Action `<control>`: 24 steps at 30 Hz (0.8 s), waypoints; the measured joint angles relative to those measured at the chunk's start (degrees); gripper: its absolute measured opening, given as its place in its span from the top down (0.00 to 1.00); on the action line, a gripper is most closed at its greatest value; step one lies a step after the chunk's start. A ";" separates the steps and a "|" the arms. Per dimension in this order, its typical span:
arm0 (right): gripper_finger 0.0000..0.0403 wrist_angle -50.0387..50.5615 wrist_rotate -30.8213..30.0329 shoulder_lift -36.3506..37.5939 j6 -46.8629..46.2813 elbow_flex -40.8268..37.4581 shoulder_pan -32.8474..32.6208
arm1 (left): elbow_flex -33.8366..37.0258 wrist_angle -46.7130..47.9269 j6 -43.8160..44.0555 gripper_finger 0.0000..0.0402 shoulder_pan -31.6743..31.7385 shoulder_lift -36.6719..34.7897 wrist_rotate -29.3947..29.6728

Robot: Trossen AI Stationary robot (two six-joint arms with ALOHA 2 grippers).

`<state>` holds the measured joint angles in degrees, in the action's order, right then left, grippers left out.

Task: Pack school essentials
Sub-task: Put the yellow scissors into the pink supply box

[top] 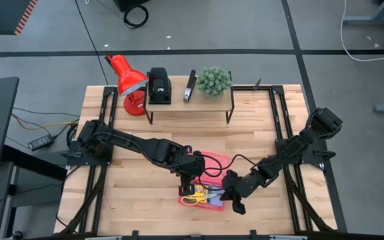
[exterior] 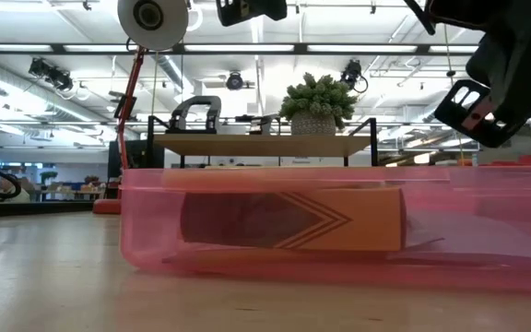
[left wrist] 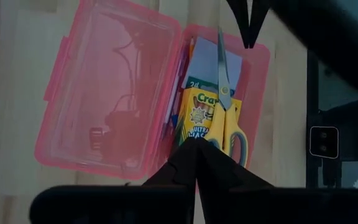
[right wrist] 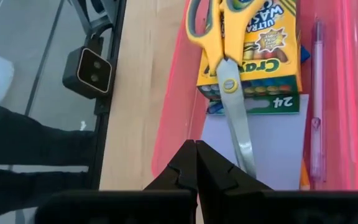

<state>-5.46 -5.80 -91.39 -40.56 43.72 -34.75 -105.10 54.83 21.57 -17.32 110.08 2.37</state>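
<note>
Scissors point(left wrist: 225, 106) beneath left pincer point(left wrist: 196, 144)

1. A red desk lamp point(top: 129, 83) stands at the wooden table's point(top: 139, 213) far left.
2. A small wooden shelf point(top: 189, 102) carries a black device point(top: 159, 87), a dark stapler-like tool point(top: 190, 85) and a green potted plant point(top: 214, 81).

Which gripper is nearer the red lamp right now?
Left. The left gripper is over the pink case, on the red lamp's side; the right gripper is beyond it, farther away.

Translucent glossy pink plastic case point(left wrist: 104, 93), shiny metal scissors point(right wrist: 229, 81) blades, matt wooden table point(top: 139, 207)
</note>
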 joint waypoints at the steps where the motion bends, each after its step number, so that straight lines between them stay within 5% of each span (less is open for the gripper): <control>1: 0.98 -0.02 0.02 -0.22 0.19 0.02 0.22 | 0.00 0.00 -0.03 0.96 0.06 0.00 0.00; 11: 0.98 -2.38 4.85 -5.03 -0.04 0.00 1.00 | 0.00 -0.22 0.32 0.98 0.50 0.00 0.02; 24: 0.98 -1.11 0.00 -5.35 -0.44 0.02 2.15 | 0.00 -0.17 0.71 0.96 0.50 0.00 0.17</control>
<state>-6.57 -5.80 -96.75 -40.99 43.75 -32.60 -105.10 54.65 22.28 -16.82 110.08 2.55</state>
